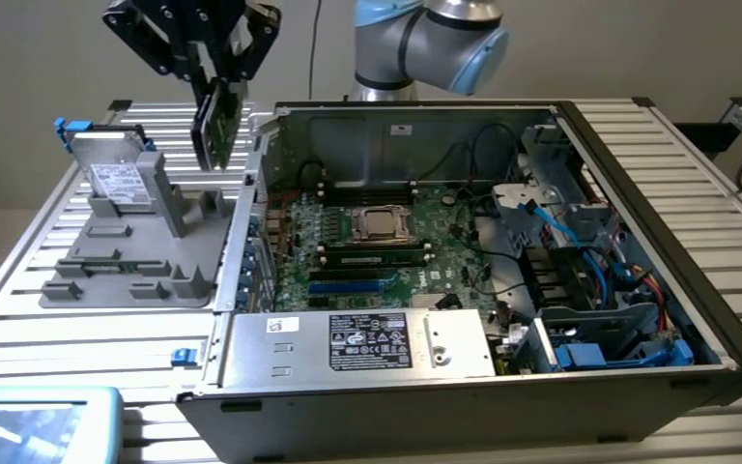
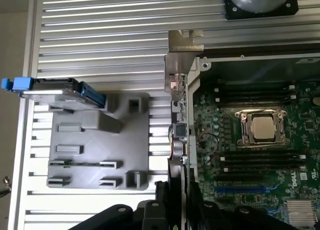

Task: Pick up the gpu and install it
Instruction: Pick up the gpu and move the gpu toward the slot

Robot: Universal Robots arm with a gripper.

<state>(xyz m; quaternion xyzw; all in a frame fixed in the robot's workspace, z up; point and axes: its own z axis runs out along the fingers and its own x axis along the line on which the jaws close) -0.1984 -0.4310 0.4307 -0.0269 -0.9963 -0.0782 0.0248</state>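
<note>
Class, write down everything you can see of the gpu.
The gpu is a thin green circuit-board card with a silver metal bracket at one end. It hangs on edge in the air, clamped by the gripper and touching nothing else. It is above the side wall of the open computer case, between the grey fixture and the motherboard.

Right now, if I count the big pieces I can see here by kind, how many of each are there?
gpu, held in the tool: 1
hard drive: 1
grey holder: 1
open computer case: 1
Total: 4
</note>
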